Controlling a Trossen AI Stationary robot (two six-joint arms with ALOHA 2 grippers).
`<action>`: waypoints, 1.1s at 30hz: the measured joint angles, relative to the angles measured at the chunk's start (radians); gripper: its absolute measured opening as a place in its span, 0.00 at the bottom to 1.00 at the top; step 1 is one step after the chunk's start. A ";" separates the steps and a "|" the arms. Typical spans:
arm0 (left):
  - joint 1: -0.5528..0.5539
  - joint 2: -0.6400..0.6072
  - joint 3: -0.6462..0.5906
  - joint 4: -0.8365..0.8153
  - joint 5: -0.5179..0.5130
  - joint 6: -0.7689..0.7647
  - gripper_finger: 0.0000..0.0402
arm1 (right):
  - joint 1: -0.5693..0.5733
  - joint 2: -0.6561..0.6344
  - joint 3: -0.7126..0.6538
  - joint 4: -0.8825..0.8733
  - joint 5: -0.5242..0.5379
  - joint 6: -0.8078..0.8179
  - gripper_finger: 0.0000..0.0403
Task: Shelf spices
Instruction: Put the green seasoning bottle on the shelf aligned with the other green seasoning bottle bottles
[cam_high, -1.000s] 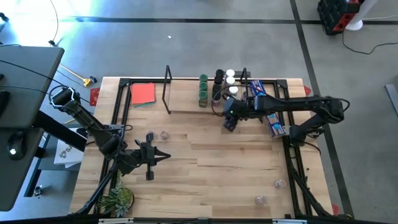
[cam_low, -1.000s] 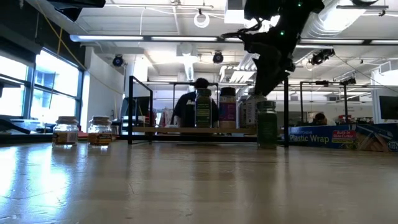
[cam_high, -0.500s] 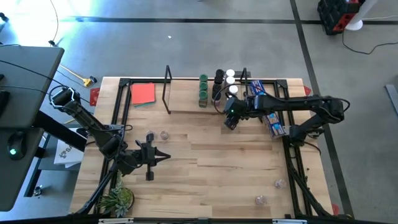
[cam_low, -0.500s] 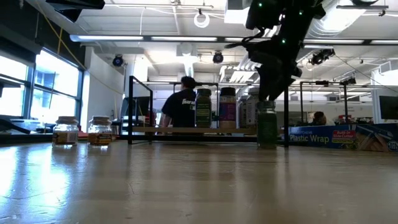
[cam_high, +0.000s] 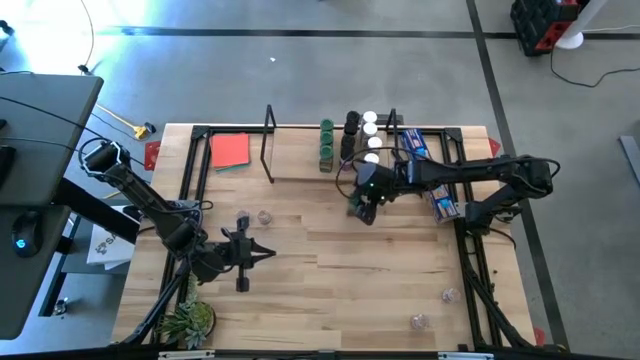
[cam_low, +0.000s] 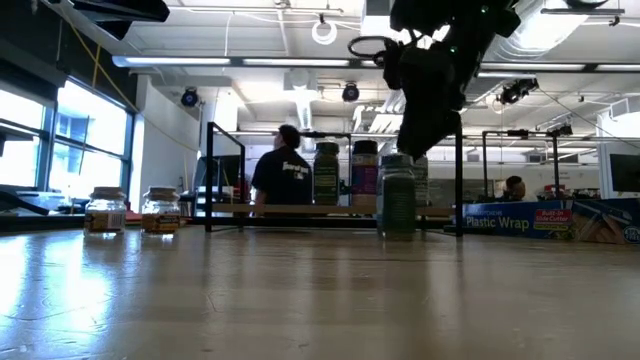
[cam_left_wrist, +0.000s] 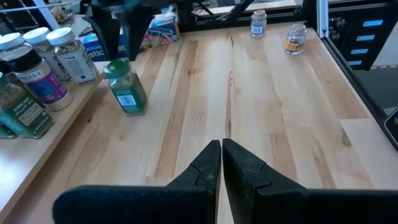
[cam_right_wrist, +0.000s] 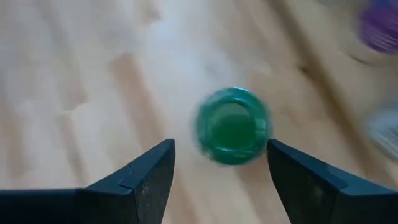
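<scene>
Before shelf: green-lidded jar upright, lid up; right pincer spread above it.

The right tool hangs pointing down from its arm, which is stretched toward the middle, fingers spread wide. The left tool waits raised, fingers pressed together.

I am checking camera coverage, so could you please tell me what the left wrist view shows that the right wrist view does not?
Only the left wrist view shows the shut left pincer, the jars on the shelf and two small jars at the table's far edge. Only the right wrist view shows the open right pincer from behind, straddling the lid. Both show the green-lidded jar standing on the table.
</scene>
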 joint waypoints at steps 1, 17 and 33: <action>0.000 0.000 0.000 -0.001 0.002 0.000 0.04 | 0.006 0.000 0.000 0.020 -0.025 -0.023 0.61; 0.005 0.000 0.000 0.000 -0.001 0.000 0.04 | 0.093 0.075 0.001 0.043 0.032 -0.276 0.61; 0.006 0.000 0.000 0.025 -0.002 0.000 0.04 | 0.281 0.217 0.175 0.021 -0.046 -0.302 0.61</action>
